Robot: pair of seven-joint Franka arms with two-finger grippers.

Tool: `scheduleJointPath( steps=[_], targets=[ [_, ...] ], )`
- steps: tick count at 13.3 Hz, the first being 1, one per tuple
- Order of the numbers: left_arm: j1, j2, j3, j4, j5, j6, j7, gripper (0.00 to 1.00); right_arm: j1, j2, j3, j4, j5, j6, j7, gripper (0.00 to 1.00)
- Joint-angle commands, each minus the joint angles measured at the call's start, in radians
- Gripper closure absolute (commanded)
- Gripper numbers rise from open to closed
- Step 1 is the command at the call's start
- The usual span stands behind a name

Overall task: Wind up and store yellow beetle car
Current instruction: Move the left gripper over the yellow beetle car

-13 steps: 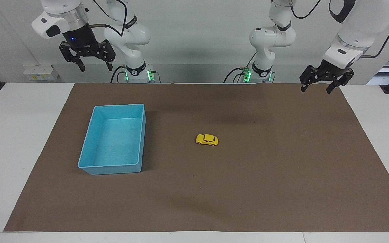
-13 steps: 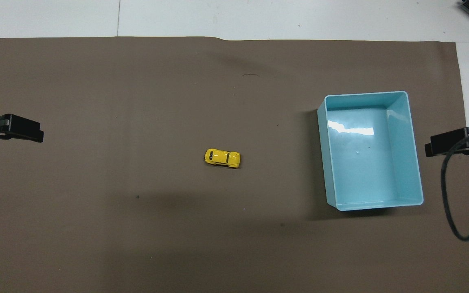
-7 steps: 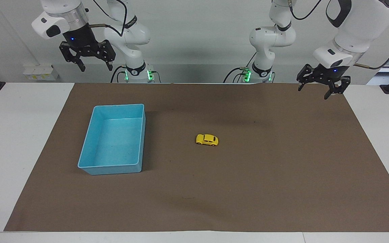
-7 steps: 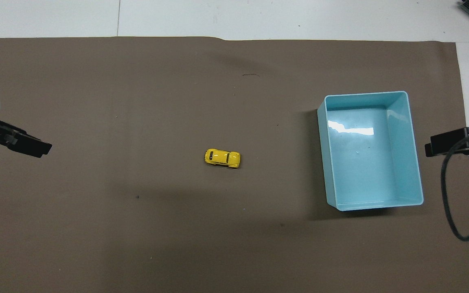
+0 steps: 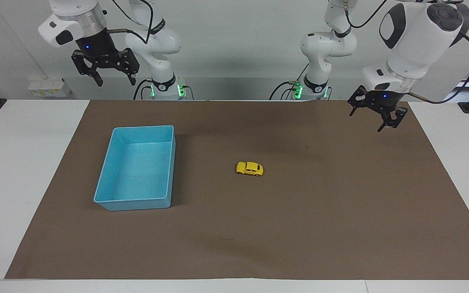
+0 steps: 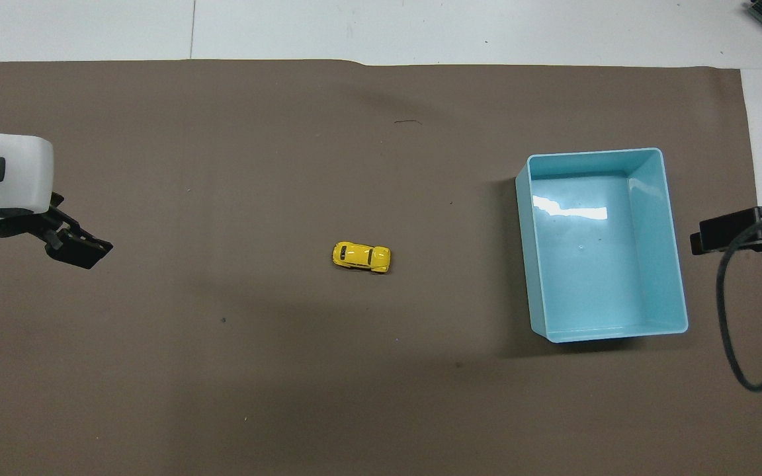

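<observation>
Facing view: right claw, jaws spread and empty, waits above the bench edge near the light blue tray. Yellow beetle car, rounded body, dark windows, black wheels, no readable lettering, stands beside the tray. Left claw hangs spread, empty.

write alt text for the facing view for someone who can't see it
A small bright yellow toy beetle car sits on a brown mat beside an empty light blue plastic tray. Both arms' black two-finger grippers hang open in the air, left gripper over the mat's corner, right gripper high above the table's edge.
</observation>
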Motion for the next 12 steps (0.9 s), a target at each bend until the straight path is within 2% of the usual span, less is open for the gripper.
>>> scheduleJointPath(
  steps=[1, 6, 8, 12],
  targets=[
    [-0.027, -0.031, 0.013, -0.064, 0.021, 0.060, 0.038, 0.00, -0.008, -0.012, 0.008, -0.020, -0.007, 0.020, 0.012, 0.00],
    [-0.036, -0.027, 0.013, -0.064, 0.046, 0.083, 0.156, 0.00, -0.008, -0.012, 0.007, -0.020, -0.007, 0.020, 0.012, 0.00],
    [-0.118, -0.030, 0.010, -0.059, 0.130, 0.079, 0.243, 0.00, -0.008, -0.012, 0.007, -0.020, -0.007, 0.020, 0.012, 0.00],
    [-0.206, -0.027, 0.007, -0.057, 0.130, 0.057, 0.236, 0.00, -0.008, -0.012, 0.008, -0.020, -0.007, 0.020, 0.012, 0.00]
  ],
)
